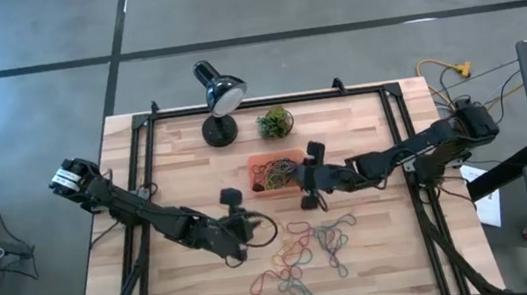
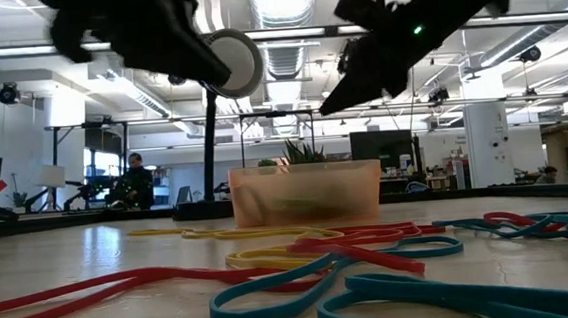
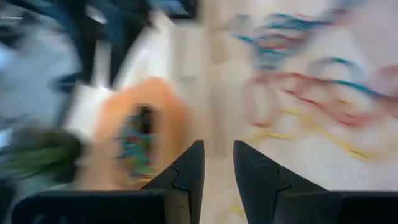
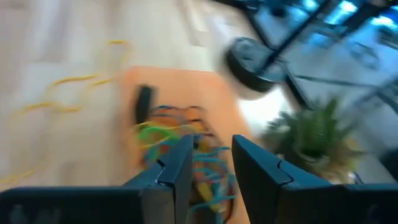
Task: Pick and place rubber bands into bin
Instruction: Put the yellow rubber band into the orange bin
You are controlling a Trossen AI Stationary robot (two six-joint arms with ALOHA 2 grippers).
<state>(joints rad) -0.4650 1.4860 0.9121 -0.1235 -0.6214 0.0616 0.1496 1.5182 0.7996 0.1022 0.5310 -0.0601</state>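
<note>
The bin (image 1: 269,172), a shallow orange tray, sits on the table's far middle with several coloured rubber bands (image 4: 180,146) inside it. More rubber bands (image 1: 306,248) lie loose on the wood nearer the front edge. My right gripper (image 4: 211,143) hangs open above the bin's right part (image 1: 300,176), nothing between its fingers. My left gripper (image 3: 217,149) is open and holds nothing. It hovers over bare wood to the bin's near left (image 1: 245,225), pointing to the right.
A black desk lamp (image 1: 218,103) and a small green plant ball (image 1: 275,122) stand behind the bin near the far edge. A black frame rail (image 1: 148,147) runs along the table's sides. Bare wood lies at the front left (image 1: 160,291).
</note>
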